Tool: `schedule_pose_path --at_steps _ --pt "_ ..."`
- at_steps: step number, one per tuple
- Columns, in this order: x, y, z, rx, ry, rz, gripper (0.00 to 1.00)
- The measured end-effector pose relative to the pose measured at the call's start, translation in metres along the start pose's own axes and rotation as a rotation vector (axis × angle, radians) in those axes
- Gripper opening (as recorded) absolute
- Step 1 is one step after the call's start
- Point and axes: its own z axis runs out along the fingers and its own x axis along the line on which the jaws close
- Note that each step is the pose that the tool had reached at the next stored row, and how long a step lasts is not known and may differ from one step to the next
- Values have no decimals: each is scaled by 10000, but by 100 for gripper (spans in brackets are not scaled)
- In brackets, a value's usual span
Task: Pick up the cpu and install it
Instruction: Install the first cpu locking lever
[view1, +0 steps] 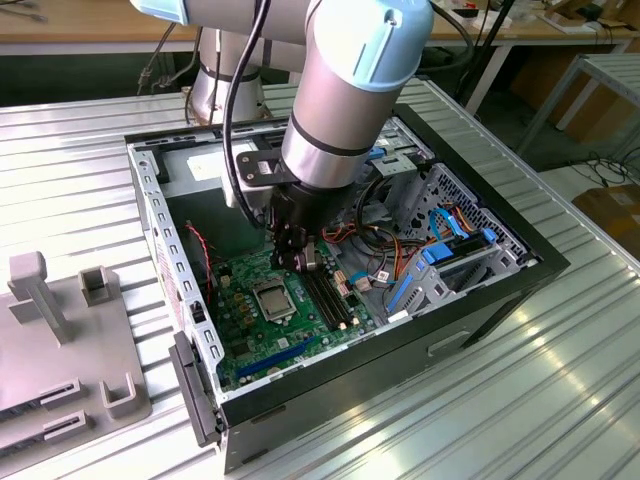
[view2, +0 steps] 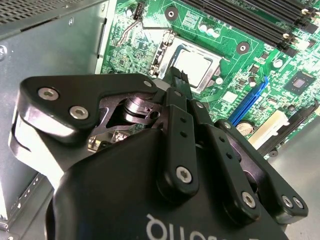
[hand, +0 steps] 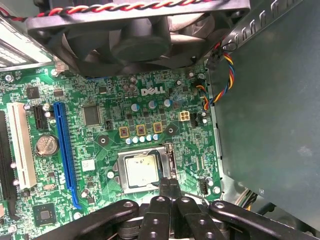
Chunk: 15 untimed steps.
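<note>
Fingers (hand: 170, 186) of the gripper (hand: 169, 184) are pressed together with nothing between them, their tips poised just above the edge of the socket frame (hand: 145, 170). The cpu (hand: 142, 170) lies flat inside that frame on the green motherboard (hand: 100, 135), in the lower middle of the first wrist view; in the second wrist view it sits upper centre (view2: 194, 64), just beyond the gripper (view2: 176, 75). In the exterior view the arm (view1: 340, 110) reaches down into the open computer case (view1: 480, 300), and the cpu (view1: 272, 297) rests below the gripper (view1: 297, 258).
</note>
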Motion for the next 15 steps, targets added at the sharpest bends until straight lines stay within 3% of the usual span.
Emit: schedule_pose_path --at_steps 9,13,15 --pt "-1 -6 0 -2 0 0 11" --pt "-16 -62 3 0 0 1 11" --pt "-37 -133 12 -1 1 0 11"
